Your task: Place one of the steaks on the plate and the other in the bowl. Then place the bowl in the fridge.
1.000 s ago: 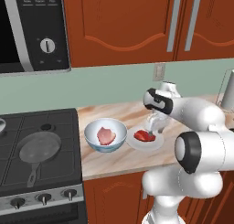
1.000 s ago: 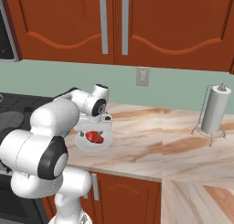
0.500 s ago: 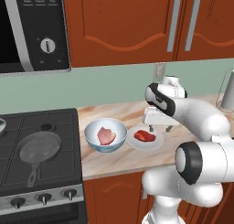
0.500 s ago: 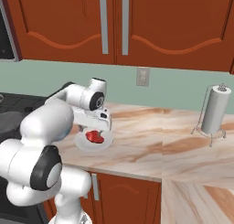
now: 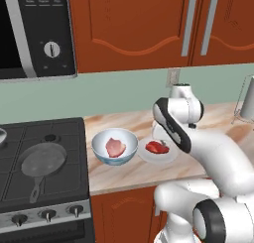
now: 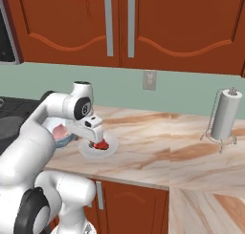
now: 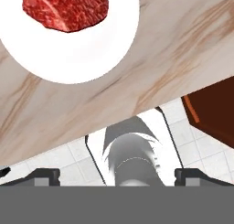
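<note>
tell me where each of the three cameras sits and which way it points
Left base view: behind the arm to its left, looking forward and down at the stove, bowl and plate; arm rises lower right.
Right base view: behind to its right, facing the counter and paper towel holder; arm lower left.
Hand view: on the hand, looking down at the plate's red steak; open gripper at bottom.
All three share that plate and steak.
</note>
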